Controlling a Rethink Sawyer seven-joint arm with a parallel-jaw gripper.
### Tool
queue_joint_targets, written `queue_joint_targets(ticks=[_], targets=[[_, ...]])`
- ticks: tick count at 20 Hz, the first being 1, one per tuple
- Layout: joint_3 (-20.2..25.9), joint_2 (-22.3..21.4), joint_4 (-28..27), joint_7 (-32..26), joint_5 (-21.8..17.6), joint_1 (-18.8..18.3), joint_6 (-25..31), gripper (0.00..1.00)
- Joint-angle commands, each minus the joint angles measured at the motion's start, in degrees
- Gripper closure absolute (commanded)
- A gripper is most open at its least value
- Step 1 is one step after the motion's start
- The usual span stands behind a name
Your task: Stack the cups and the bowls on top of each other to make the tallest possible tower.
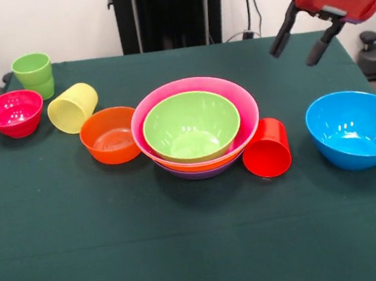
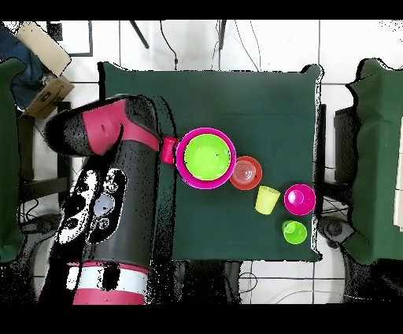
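The tower [image 1: 196,127] stands mid-table: purple, orange and pink bowls nested, lime green innermost; it also shows in the overhead view [image 2: 206,157]. A red cup [image 1: 266,147] lies on its side against the tower's right. A small orange bowl [image 1: 110,135] touches its left. A yellow cup [image 1: 73,108] lies tipped beside a magenta bowl [image 1: 13,113]. A green cup [image 1: 34,75] stands upright at the far left. A blue bowl [image 1: 356,127] sits alone at the right. My gripper [image 1: 297,50] hangs open and empty above the table, between the tower and the blue bowl.
The black pedestal [image 1: 169,11] stands behind the table's far edge. In the overhead view my arm [image 2: 110,157] covers the blue bowl and part of the red cup [image 2: 168,150]. A cardboard box [image 2: 47,71] lies off the table. Green cloth [image 1: 189,251] covers the near half.
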Motion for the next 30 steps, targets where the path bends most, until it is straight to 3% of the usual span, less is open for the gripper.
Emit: queue_joint_targets(ticks=[1,4,9,14,18,20,24,30], targets=[[13.5,-3.7,15.4,3.4,8.9,-8.8,-14.1,0.00],[15.2,-6.7,18.7,3.8,13.0,-10.3,-14.2,0.00],[17.1,-11.4,26.6,8.2,19.1,-12.2,-22.8,0.00],[19.3,-13.6,31.4,7.5,21.8,-14.1,-28.0,0.00],[20.9,-15.9,35.4,10.6,24.8,-14.1,-34.3,0.00],[21.4,-16.3,35.3,10.0,25.5,-14.0,-33.8,0.00],[18.5,-15.7,32.3,13.1,27.7,-10.1,-30.1,0.00],[16.7,-12.7,30.5,14.1,28.6,-7.3,-32.7,0.00]])
